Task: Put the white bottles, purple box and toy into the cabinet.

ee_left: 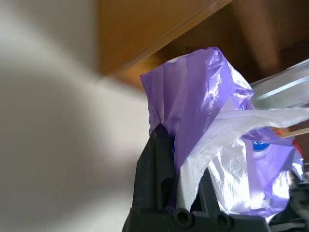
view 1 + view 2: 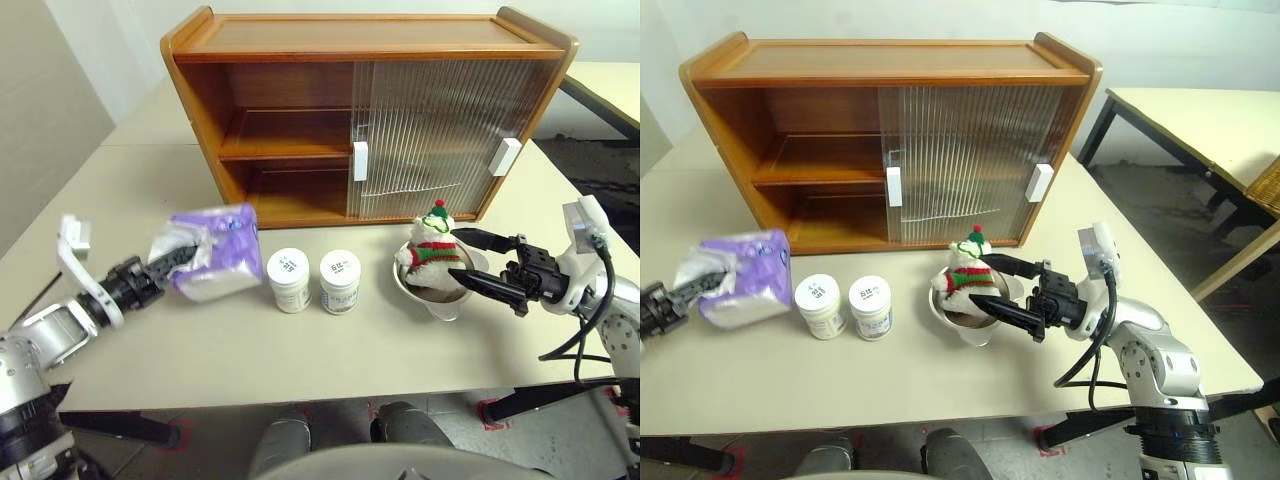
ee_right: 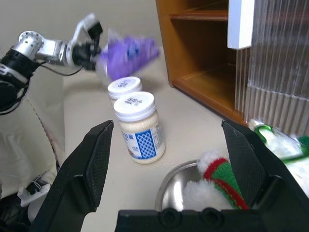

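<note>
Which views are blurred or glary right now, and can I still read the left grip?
Left wrist view: cabinet and table behind are smeared, but the left end effector shows sharply, shut on the purple box, whose plastic has glare streaks. Head views: even light, soft shadows under the white bottles. Right wrist view: near toy slightly soft.

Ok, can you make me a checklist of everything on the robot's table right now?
Surface: pale table, mostly bare at the front.
Job's things: purple box held off the table; two white bottles upright side by side; toy sitting in steel bowl; cabinet at the back, left half open, shelves bare.
Clutter: nothing seen.
Grippers: left tool shut on the purple box; right tool open beside the bowl.
Cables: black cable on right arm.
Surroundings: another table nearby.
</note>
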Robot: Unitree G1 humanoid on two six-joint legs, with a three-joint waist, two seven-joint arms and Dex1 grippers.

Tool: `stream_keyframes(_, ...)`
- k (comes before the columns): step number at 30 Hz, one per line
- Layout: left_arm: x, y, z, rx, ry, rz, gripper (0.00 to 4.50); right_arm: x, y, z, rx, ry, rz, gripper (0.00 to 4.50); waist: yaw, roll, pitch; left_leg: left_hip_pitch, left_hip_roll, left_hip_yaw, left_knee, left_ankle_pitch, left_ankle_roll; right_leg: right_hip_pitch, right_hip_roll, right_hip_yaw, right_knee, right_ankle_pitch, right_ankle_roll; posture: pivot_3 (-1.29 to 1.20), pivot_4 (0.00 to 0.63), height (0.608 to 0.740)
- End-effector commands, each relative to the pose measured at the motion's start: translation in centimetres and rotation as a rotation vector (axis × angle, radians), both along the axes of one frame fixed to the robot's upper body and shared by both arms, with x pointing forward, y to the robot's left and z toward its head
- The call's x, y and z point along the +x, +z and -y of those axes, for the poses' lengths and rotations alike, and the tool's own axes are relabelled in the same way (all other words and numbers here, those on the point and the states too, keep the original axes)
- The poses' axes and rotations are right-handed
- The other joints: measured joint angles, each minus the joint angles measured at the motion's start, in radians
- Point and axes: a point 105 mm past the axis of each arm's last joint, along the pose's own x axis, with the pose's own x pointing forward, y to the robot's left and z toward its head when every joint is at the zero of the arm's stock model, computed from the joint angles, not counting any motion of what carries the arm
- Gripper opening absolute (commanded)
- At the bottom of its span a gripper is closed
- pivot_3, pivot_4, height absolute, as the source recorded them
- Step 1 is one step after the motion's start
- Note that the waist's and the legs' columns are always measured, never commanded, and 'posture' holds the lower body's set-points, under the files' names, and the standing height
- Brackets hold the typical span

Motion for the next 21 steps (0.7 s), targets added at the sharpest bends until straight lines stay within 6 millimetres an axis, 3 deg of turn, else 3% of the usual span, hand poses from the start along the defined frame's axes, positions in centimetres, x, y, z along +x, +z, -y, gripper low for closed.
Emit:
stream_keyframes(1, 1.0, 2.5, 1.4, -0.020, -0.024, 0.080, 0.01, 0.3, 0.1, -0.2, -0.005, 0.012, 0.005, 4.50, 0.003, 0.000, 0.000, 0.001, 0.000, 0.001, 0.000, 0.000, 0.000, 0.001, 0.000, 0.000, 0.000, 0.000, 0.000, -0.14, 0.012, 0.740)
stream_keyframes(12, 6.0, 7.0, 8.4, 0.049, -0.016, 0.212, 0.01, -0.1, -0.1, 0.2, -0.011, 0.004, 0.003, 4.50, 0.012, -0.011, 0.007, 0.009, 0.000, 0.005, 0.004, -0.001, 0.002, 0.012, 0.000, 0.001, -0.001, -0.002, 0.005, -0.14, 0.012, 0.740)
stream_keyframes(17, 7.3, 8.1, 9.6, 0.056, 0.022, 0.248, 0.01, -0.2, -0.2, 0.2, -0.010, 0.003, 0.002, 4.50, 0.007, -0.013, 0.008, 0.009, 0.000, 0.009, 0.005, 0.000, 0.001, 0.013, 0.000, 0.004, -0.001, -0.003, 0.010, -0.16, 0.012, 0.740)
stream_keyframes(21, 8.6, 8.7, 9.3, 0.064, 0.117, 0.239, 0.01, -0.4, -0.4, 0.1, -0.005, 0.001, 0.002, 4.50, 0.006, -0.017, 0.011, 0.009, 0.000, 0.010, 0.005, 0.000, 0.001, 0.013, 0.000, 0.005, -0.002, -0.005, 0.013, -0.16, 0.011, 0.740)
